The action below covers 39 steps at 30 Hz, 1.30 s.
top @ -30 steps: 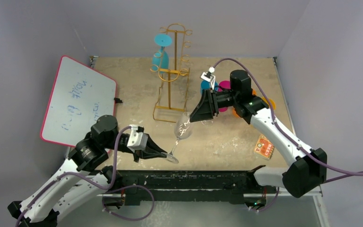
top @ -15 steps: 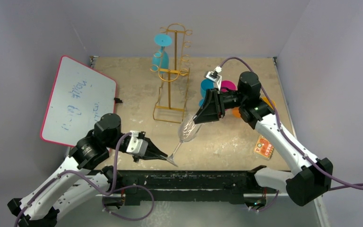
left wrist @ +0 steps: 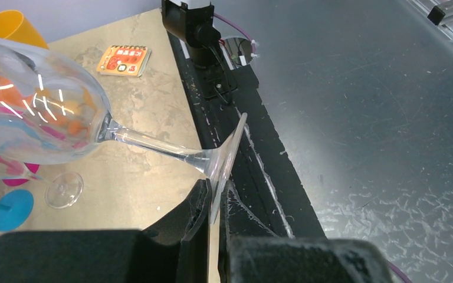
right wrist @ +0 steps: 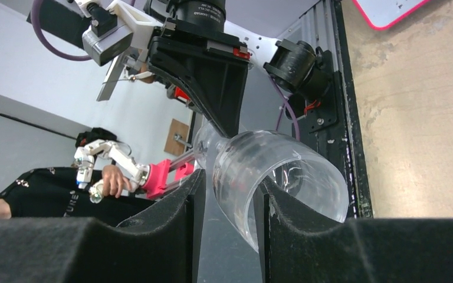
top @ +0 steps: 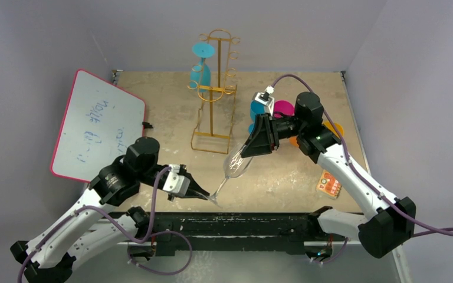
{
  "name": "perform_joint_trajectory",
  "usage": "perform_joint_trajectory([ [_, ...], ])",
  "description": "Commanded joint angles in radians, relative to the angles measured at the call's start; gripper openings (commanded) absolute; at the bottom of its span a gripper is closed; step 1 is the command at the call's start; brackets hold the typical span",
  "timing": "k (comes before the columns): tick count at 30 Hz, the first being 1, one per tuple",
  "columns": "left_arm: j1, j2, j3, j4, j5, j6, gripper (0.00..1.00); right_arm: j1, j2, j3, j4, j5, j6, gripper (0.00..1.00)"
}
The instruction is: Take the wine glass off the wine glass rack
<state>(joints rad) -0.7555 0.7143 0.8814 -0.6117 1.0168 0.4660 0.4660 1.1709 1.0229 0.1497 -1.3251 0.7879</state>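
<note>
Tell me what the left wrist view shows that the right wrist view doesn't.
Only left wrist: an orange card and an orange cup beyond the wine glass.
Only right wrist: the right end effector closing around the glass's bowl, a whiteboard corner, and a person in the background.
Both: the same clear wine glass, tilted, its foot pinched by the left end effector.

The tan, scuffed table (top: pixel 295 177) carries a gold wire wine glass rack (top: pixel 211 121) toward its back middle. A pink-edged whiteboard (top: pixel 97 127) rests at the left side (overhanging the edge). A small orange card (top: pixel 330 183) lies front right, and behind it stand a teal glass (top: pixel 257 109), a magenta glass (top: pixel 283 108) and an orange glass (top: pixel 334 128).
</note>
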Motion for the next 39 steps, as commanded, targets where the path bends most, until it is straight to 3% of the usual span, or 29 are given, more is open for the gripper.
perform_joint_trajectory([
  [1, 0.01, 0.063, 0.066, -0.071, -0.177, 0.081, 0.0, 0.057, -0.027, 0.013, 0.033, -0.08, 0.03, 0.35],
  [4, 0.011, 0.074, 0.083, -0.1, -0.191, 0.101, 0.0, 0.057, -0.021, 0.028, 0.019, -0.075, 0.026, 0.21],
  [11, 0.01, 0.068, 0.056, -0.106, -0.238, 0.089, 0.0, 0.056, -0.034, 0.002, 0.007, -0.022, 0.028, 0.0],
  [18, 0.011, 0.055, 0.054, -0.085, -0.228, 0.081, 0.0, 0.057, -0.034, -0.003, 0.018, 0.021, 0.034, 0.0],
  [24, 0.011, 0.049, 0.05, -0.096, -0.213, 0.08, 0.12, 0.057, -0.042, -0.003, 0.021, 0.04, 0.048, 0.0],
  [27, 0.011, 0.038, 0.044, -0.111, -0.251, 0.088, 0.1, 0.055, -0.06, -0.018, -0.023, 0.169, 0.054, 0.0],
  [29, 0.011, 0.023, 0.034, -0.109, -0.257, 0.083, 0.14, 0.056, -0.069, -0.031, -0.025, 0.233, 0.045, 0.0],
  [39, 0.01, -0.031, -0.005, -0.062, -0.282, -0.002, 0.35, 0.056, -0.1, -0.087, 0.014, 0.212, 0.064, 0.0],
])
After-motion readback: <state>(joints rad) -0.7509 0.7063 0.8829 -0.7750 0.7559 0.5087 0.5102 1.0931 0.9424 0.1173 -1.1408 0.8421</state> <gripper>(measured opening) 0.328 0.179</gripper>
